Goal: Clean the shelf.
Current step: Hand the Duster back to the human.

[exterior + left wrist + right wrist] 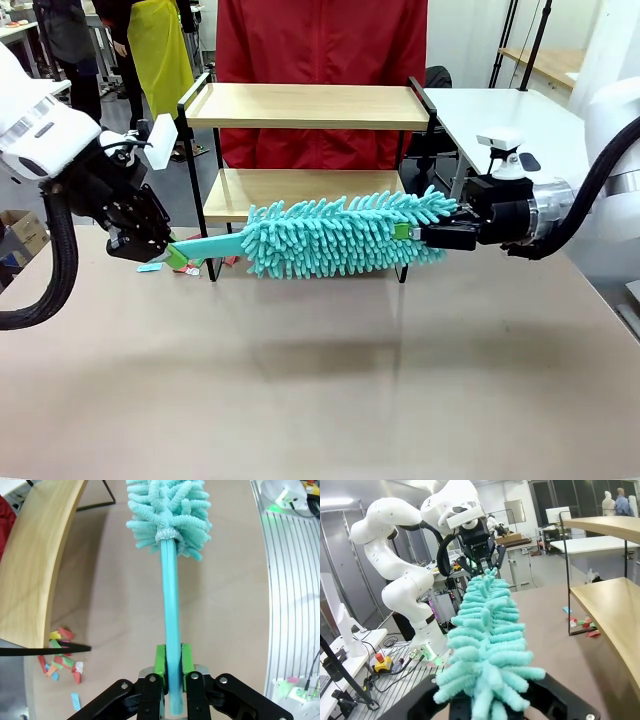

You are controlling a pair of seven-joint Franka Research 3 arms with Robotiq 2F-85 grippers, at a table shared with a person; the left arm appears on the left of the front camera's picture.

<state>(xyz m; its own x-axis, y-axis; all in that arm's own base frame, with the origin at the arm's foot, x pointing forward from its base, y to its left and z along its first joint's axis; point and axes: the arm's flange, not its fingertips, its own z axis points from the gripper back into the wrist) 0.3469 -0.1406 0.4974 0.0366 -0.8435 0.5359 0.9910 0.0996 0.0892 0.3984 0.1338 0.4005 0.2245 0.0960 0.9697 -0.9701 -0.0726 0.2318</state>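
Wooden shelf [305, 105] upright, boards running left-right

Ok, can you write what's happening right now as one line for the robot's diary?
left gripper: shut on duster handle | right gripper: shut on duster head tip | duster: held level in front of shelf | paper scraps: on table by shelf leg

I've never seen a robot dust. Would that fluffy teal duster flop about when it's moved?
Probably only a little. The duster hangs level between the two grippers, left on its handle, right at its tip. The handle looks straight and stiff; the fluffy strands seem soft and light.
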